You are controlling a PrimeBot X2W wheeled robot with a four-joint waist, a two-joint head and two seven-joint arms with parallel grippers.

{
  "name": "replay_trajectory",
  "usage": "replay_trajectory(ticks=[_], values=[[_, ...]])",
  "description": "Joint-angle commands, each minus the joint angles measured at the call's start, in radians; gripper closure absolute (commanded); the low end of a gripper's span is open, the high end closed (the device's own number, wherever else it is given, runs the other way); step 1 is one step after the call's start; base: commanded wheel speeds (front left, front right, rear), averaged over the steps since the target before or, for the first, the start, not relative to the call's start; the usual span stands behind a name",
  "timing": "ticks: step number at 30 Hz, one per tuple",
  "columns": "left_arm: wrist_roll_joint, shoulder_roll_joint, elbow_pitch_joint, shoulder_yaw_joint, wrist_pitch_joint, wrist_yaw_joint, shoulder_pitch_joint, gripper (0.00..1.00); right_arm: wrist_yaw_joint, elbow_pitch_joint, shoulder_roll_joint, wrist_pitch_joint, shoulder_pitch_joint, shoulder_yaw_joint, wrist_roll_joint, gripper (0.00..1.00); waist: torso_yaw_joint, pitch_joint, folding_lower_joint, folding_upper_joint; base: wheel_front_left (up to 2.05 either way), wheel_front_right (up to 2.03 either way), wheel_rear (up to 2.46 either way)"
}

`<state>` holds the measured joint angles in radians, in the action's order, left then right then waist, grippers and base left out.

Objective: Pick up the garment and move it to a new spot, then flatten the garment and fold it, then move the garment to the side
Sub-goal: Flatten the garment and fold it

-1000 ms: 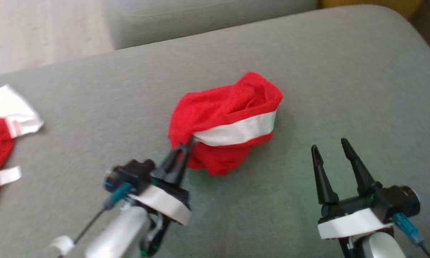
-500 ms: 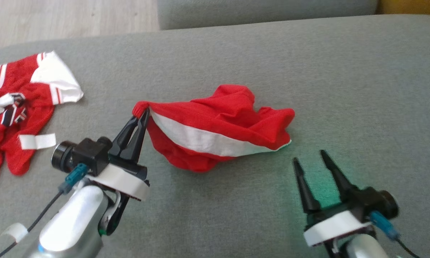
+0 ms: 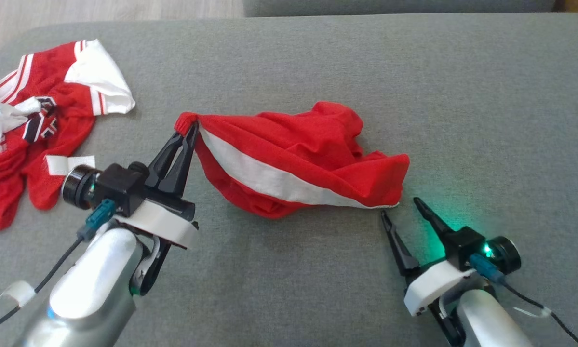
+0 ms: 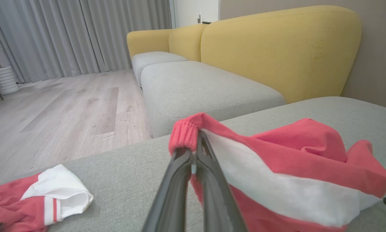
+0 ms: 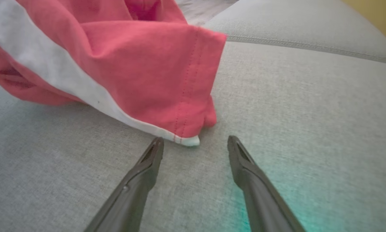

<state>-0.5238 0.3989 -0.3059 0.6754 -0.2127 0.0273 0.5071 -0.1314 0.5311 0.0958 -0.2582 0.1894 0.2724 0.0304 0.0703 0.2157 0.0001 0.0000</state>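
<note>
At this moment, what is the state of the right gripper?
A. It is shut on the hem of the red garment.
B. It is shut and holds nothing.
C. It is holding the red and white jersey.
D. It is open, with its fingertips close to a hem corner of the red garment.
D: the right gripper has its two fingers spread apart beside the hem corner of the red garment, not closed on it.

Garment (image 3: 313, 149): red knit, 1 broad white band running diagonally along near face. Crumpled, drawn out left to right across middle of grey cushion (image 3: 462, 86). Left end: gathered elastic corner raised off cushion, pinched in left gripper (image 3: 193, 129). Middle sags, near fold touching cushion. Far side bunched in loose folds. Right end: stitched hem corner, white edge showing, resting on cushion.
</note>
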Motion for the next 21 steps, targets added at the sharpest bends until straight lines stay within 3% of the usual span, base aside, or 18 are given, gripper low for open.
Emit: replay_trajectory(ticks=[1,5,7,8,10,15,21], values=[[0.008,0.028,0.02,-0.041,-0.011,0.001,0.055,1.0,0.001,-0.003,-0.009,-0.004,0.027,0.033,-0.003,0.0,0.007,0.003,-0.0001,0.0,0.0,0.0,0.0],[0.009,0.024,0.015,-0.036,-0.013,-0.001,0.06,1.0,0.001,0.021,-0.014,-0.004,0.047,0.059,0.008,0.0,0.011,0.004,-0.0001,0.0,0.0,0.0,0.0],[0.01,0.026,0.014,-0.033,-0.012,-0.001,0.062,1.0,0.001,0.028,-0.015,-0.004,0.057,0.072,0.014,0.27,0.012,0.006,-0.0001,0.0,0.0,0.0,0.0],[0.011,0.027,0.014,-0.032,-0.011,-0.001,0.063,1.0,0.001,0.028,-0.016,-0.004,0.061,0.08,0.016,0.55,0.013,0.007,-0.0001,0.0,0.0,0.0,0.0],[0.012,0.029,0.015,-0.029,-0.009,-0.002,0.064,1.0,0.001,0.03,-0.018,-0.004,0.066,0.097,0.023,1.0,0.013,0.007,-0.0001,0.0,0.0,0.0,0.0],[0.013,0.042,0.021,-0.022,-0.003,-0.003,0.06,1.0,0.001,0.011,-0.014,-0.004,0.067,0.126,0.036,1.0,-0.001,-0.006,-0.0001,0.0,0.0,0.0,0.0],[0.017,0.072,0.055,-0.024,0.003,-0.003,0.054,1.0,0.001,-0.157,-0.009,-0.004,0.02,0.042,0.034,1.0,-0.036,-0.039,-0.0001,0.0,0.0,0.0,0.0]])
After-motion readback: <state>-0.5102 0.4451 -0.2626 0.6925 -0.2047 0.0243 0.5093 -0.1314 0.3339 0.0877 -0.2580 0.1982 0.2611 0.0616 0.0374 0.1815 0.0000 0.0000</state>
